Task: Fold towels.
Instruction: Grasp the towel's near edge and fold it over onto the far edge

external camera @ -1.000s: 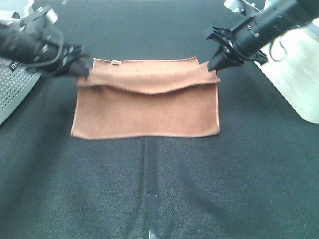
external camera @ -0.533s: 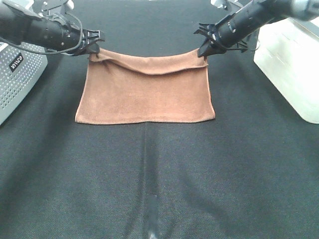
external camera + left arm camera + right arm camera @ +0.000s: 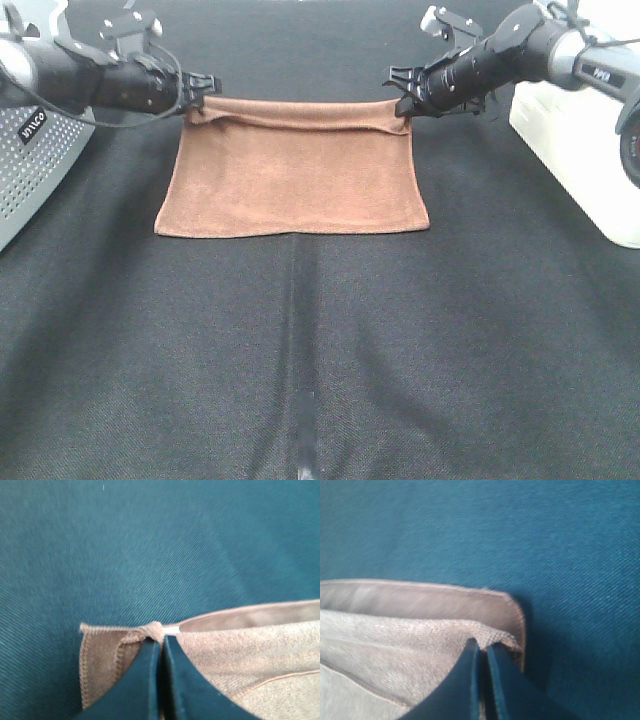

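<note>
Drawn taut since half a second ago, the brown towel [image 3: 290,170] now runs straight along its far edge, the earlier sag gone, its near hem pulled slightly farther up the black table cover [image 3: 320,360]. Left gripper [image 3: 203,97] and right gripper [image 3: 398,101] each pinch a far corner, jaws pressed together on the doubled cloth. Wide bare cover lies in front of the towel's near edge; the grey perforated basket [image 3: 30,160] stands close beside the left arm, the white bin [image 3: 575,150] near the right.
</note>
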Robot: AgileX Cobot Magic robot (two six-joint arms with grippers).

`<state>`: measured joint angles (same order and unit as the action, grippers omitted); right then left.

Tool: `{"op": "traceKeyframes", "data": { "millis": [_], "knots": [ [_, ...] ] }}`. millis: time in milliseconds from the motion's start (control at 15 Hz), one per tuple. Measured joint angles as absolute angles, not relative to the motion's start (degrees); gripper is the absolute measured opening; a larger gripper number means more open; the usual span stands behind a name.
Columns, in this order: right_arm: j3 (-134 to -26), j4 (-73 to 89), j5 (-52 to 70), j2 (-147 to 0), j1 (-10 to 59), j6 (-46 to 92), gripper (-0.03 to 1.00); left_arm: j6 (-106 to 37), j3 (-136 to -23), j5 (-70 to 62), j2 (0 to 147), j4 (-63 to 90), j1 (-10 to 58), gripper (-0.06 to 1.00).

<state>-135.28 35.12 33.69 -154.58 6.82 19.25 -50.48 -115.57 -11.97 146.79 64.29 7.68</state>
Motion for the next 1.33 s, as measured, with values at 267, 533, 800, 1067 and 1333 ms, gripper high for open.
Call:
{"op": "traceKeyframes", "data": {
  "millis": [267, 533, 800, 1067, 1333],
  "knots": [
    [-135.3, 36.0, 32.9, -155.3, 6.8, 19.7, 0.17, -50.5, -115.9, -11.8, 147.4, 64.3, 7.7, 0.25],
    [-135.3, 36.0, 37.2, -155.0, 6.8, 19.7, 0.73, -50.5, -116.0, -13.8, 146.9, 63.0, 7.5, 0.79],
    [-135.4, 31.0, 50.6, -150.1, 6.8, 19.7, 0.76, -48.8, -116.0, -30.1, 144.7, 60.9, 4.2, 0.79],
    [-135.4, 28.7, 62.1, -147.4, 6.8, 15.4, 0.76, -40.5, -116.0, -41.9, 143.0, 55.2, 1.5, 0.74],
    [-135.4, 27.3, 69.0, -145.8, 6.8, 9.9, 0.76, -27.4, -116.0, -51.3, 140.3, 43.9, 1.2, 0.73]
  ]
}}
